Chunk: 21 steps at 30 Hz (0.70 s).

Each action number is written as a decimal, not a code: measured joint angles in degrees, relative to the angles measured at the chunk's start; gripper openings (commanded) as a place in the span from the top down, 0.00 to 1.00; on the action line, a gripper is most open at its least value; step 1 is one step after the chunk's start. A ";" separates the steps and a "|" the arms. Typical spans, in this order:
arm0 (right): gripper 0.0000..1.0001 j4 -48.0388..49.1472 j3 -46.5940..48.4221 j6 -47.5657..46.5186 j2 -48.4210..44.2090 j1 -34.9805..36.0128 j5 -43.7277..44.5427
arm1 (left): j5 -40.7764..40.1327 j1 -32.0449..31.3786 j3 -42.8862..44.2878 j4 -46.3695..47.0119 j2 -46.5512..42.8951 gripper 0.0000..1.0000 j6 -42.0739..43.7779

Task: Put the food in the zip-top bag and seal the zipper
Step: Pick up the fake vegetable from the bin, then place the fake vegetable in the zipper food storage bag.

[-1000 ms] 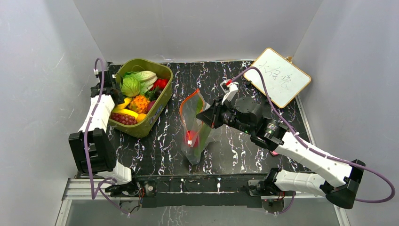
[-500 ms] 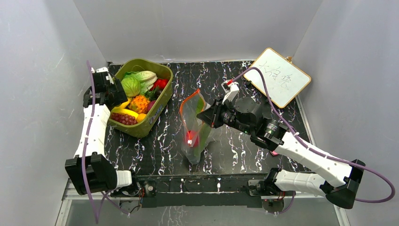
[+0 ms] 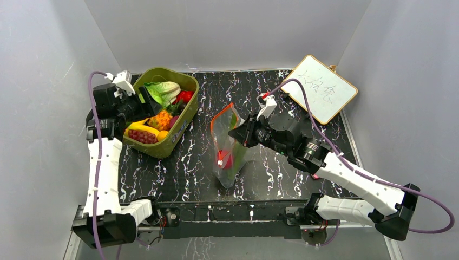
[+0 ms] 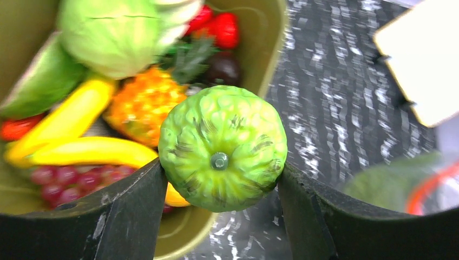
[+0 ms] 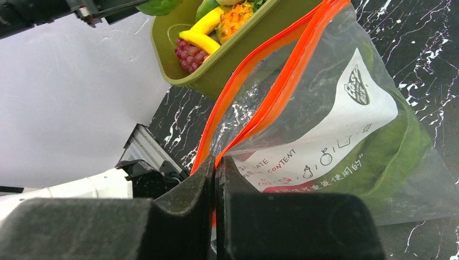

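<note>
My left gripper (image 3: 143, 103) is shut on a round green cabbage-like piece of food (image 4: 223, 147) and holds it above the left part of the olive tub (image 3: 181, 123). The tub holds more food: a pale cabbage (image 4: 111, 32), yellow pieces (image 4: 81, 151), an orange piece (image 4: 142, 105), grapes (image 4: 59, 181) and red fruit (image 4: 224, 30). My right gripper (image 3: 236, 131) is shut on the zipper strip (image 5: 270, 92) of the zip-top bag (image 3: 227, 154) and holds it upright with the mouth open. A red fruit (image 3: 224, 161) and a green leaf (image 5: 395, 146) lie inside.
A white wood-framed board (image 3: 323, 88) lies at the back right. The tub stands at the back left against the grey side wall. Black marble tabletop (image 3: 270, 173) surrounds the bag.
My left gripper has risen out of the tub with the green piece and swung its wrist towards the right. The bag has shifted slightly right in my right gripper.
</note>
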 measured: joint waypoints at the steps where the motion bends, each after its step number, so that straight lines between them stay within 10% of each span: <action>1: 1.00 0.00 0.00 -0.02 0.09 0.00 -0.04 | 2.62 -0.42 -0.17 0.44 -0.74 0.57 -0.59; 21: 1.00 0.11 1.84 -0.15 6.99 0.00 -6.56 | 35.19 -8.02 -15.15 20.68 -14.45 0.58 -21.27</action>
